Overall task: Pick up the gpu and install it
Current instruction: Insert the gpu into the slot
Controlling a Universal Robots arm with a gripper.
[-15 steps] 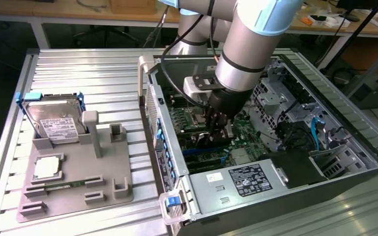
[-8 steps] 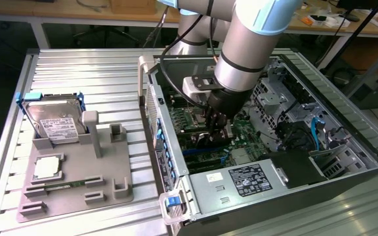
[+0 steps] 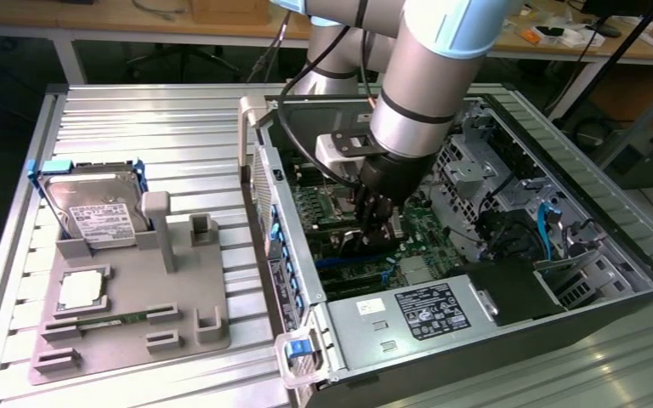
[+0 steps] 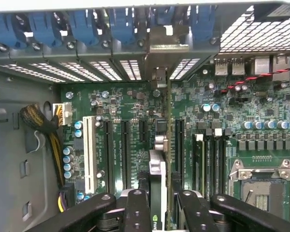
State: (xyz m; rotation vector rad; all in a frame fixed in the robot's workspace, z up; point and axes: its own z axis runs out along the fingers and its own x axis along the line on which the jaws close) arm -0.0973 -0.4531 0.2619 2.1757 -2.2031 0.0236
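In the exterior view the arm reaches down into the open computer case, and the gripper hangs low over the motherboard. A dark flat piece, which I take to be the gpu, is held upright between the fingertips. The hard drive stands in its grey tray well away from the hand, outside the case, and is not involved.

The wrist view looks along the hand. Two black fingers flank a thin card seen edge-on, and the gripper is narrowed onto that card, so it holds the gpu between the pads. The card's long axis runs straight ahead from the hand toward the rear wall with its row of blue clips. At the far end, its metal end bracket stands at that wall, in line with one of the vented slot covers. The card stands upright on its edge, parallel to the long black expansion slots on either side of it. A slot lies just beside it. Whatever lies directly beneath the card is hidden by the card itself, so I cannot tell whether its edge is seated or only hovering above the board.
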